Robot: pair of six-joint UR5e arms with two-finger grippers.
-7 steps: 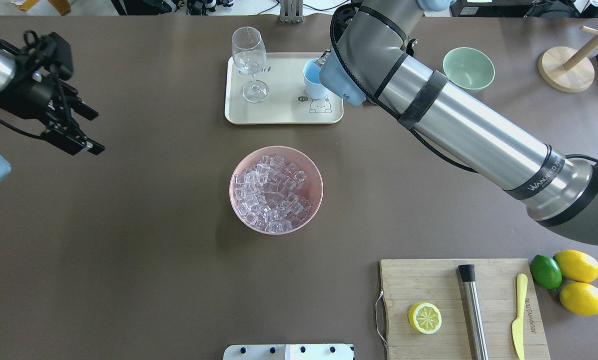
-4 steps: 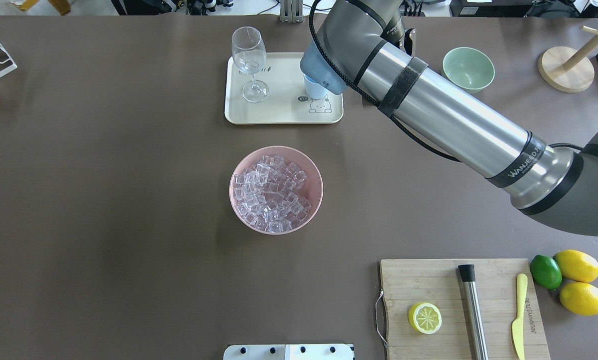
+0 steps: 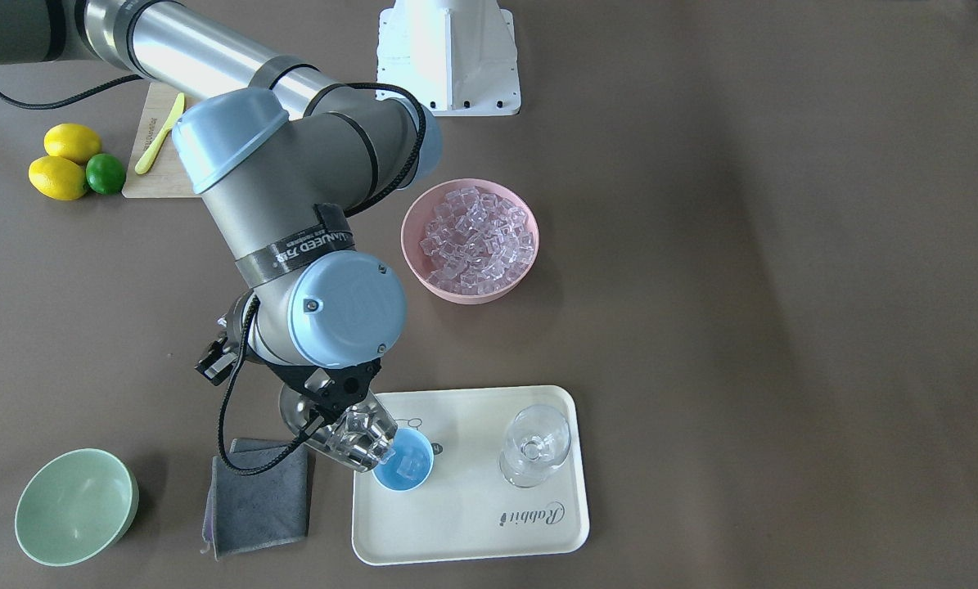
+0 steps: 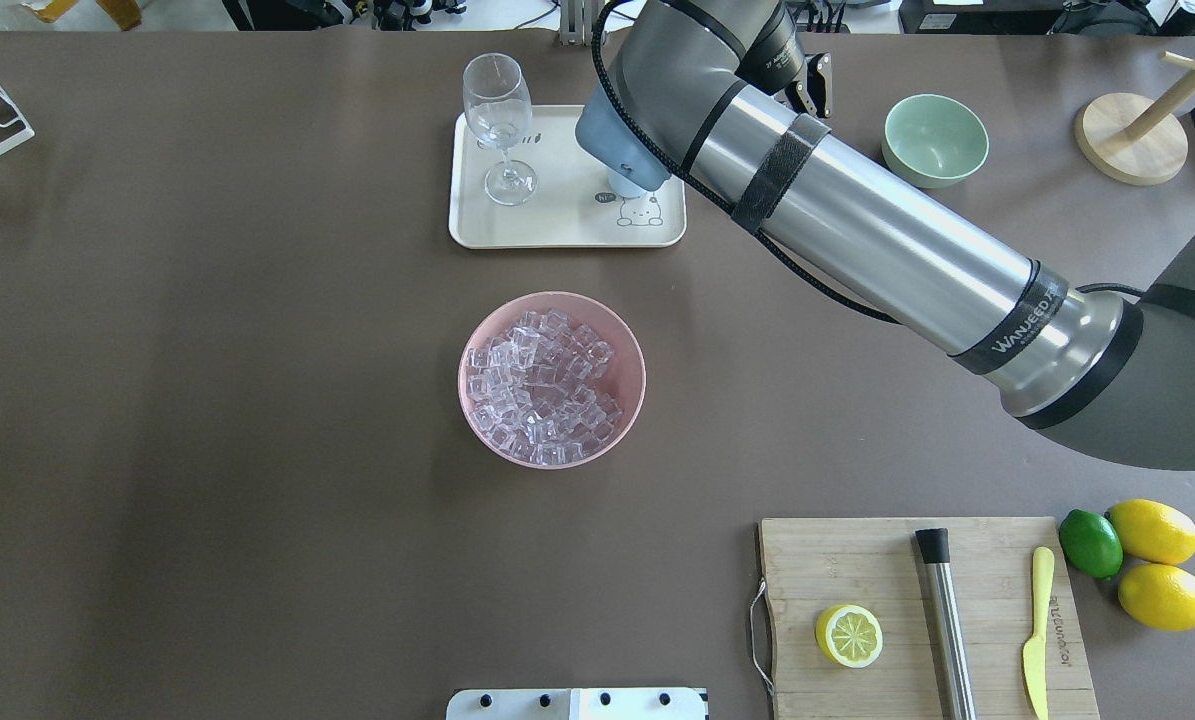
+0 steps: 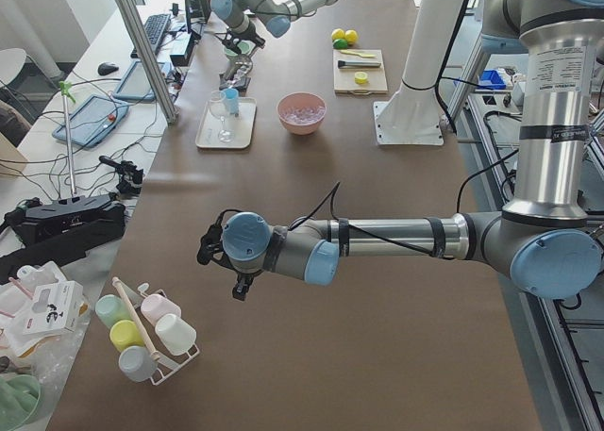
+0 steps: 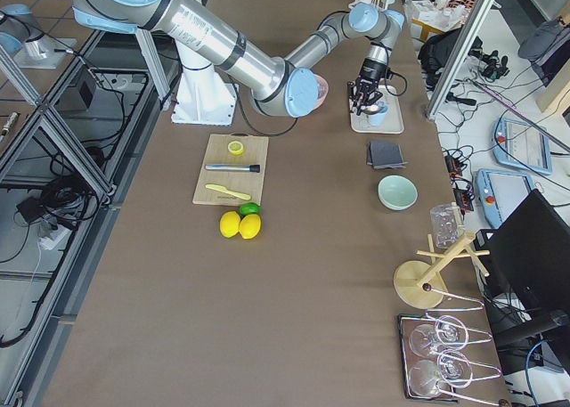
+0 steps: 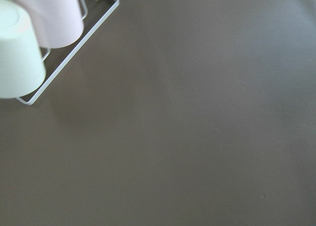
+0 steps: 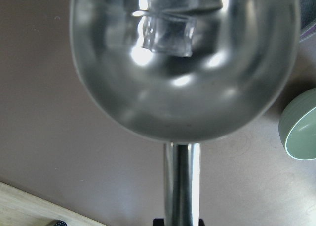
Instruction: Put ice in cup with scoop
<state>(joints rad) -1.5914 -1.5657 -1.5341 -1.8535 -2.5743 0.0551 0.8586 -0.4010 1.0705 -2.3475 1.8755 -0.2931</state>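
Observation:
My right gripper is shut on the thin handle of the steel scoop. The scoop is tilted over the light-blue cup, which stands on the cream tray. Clear ice cubes lie in the scoop's trough, and at least one lies in the cup. In the overhead view the arm hides most of the cup. The pink bowl at mid-table is full of ice. My left gripper shows plainly in the left side view; it is open.
A clear stemmed glass stands on the tray's other end. A pale green bowl and a grey cloth lie beside the tray. A cutting board holds a lemon half, steel cylinder and knife. A rack of cups is near my left wrist.
My left arm has left the overhead view. My right arm has swung further left over the tray and now covers most of the cup.

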